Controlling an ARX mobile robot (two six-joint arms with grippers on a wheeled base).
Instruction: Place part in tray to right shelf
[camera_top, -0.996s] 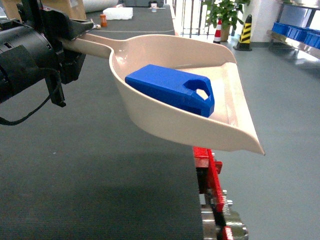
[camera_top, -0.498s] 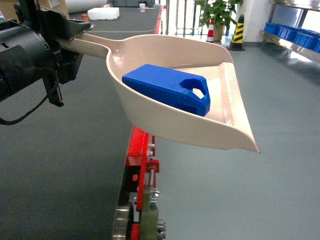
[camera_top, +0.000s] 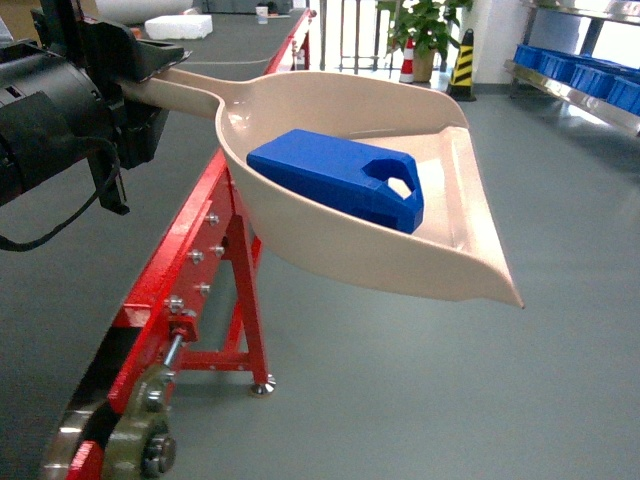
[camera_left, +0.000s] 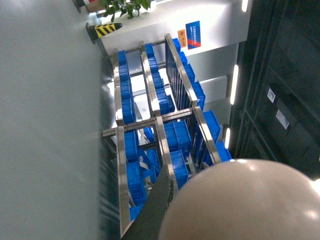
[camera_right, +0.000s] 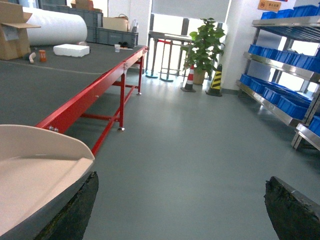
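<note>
1. At the centre of the head view, the part (camera_top: 335, 177) lies on its side inside the beige scoop-shaped tray (camera_top: 300, 260), its handle cut-out toward the tray's open right end.
2. The tray's handle runs to the upper left of the frame, where the left gripper (camera_top: 150, 62) is clamped on it.
3. Below and left of the tray stands the red-framed table (camera_top: 165, 285), with a grey floor (camera_top: 450, 380) to the right.
4. In the upper right corner, the right shelf (camera_top: 575, 85) carries blue crates (camera_top: 565, 65), well apart from the tray.
5. In the right wrist view, the right gripper (camera_right: 182, 205) has its fingers (camera_right: 292, 210) spread wide, holding nothing.
</note>
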